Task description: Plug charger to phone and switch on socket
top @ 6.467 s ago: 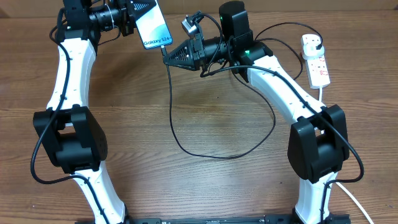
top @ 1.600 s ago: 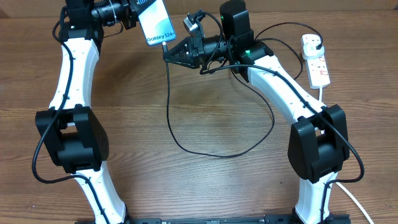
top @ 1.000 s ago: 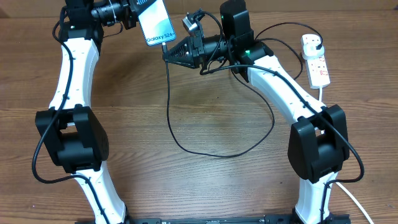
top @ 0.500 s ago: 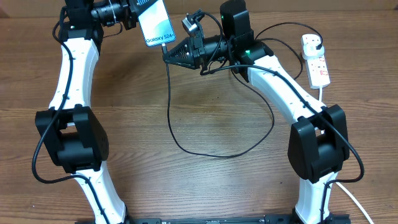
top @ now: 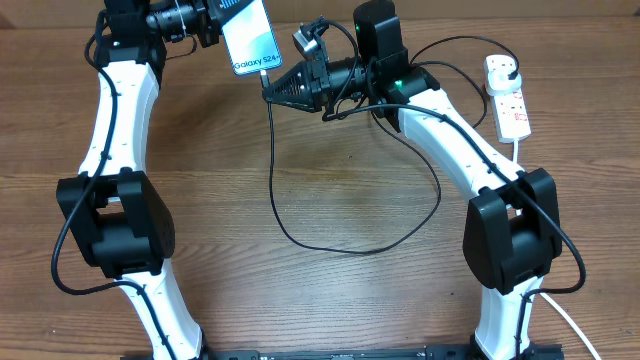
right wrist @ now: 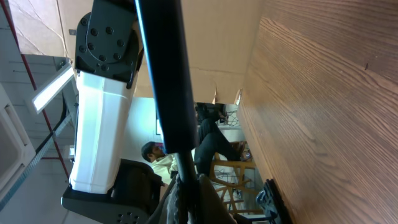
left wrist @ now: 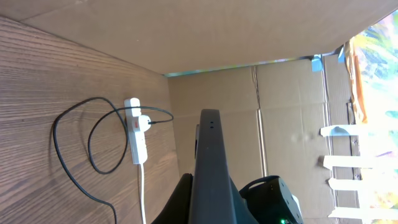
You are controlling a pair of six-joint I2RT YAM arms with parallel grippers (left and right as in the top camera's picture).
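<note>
wood counter (top: 350,300): layout same as a second back. socket (top: 507,95) far right, white plug of charger (top: 275,180) in its far outlet. phone (top: 250,38) far left of centre, off counter, clamped in left hand (top: 208,22); slightly farther and more right than six seconds back. charger cable loops mid-counter; tip at phone's near edge, pinched by right hand (top: 268,88). seated or not: cannot tell.

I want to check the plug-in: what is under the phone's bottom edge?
The charger tip meets the phone there, pinched by the right claw. Whether the tip is fully seated is unclear.
</note>
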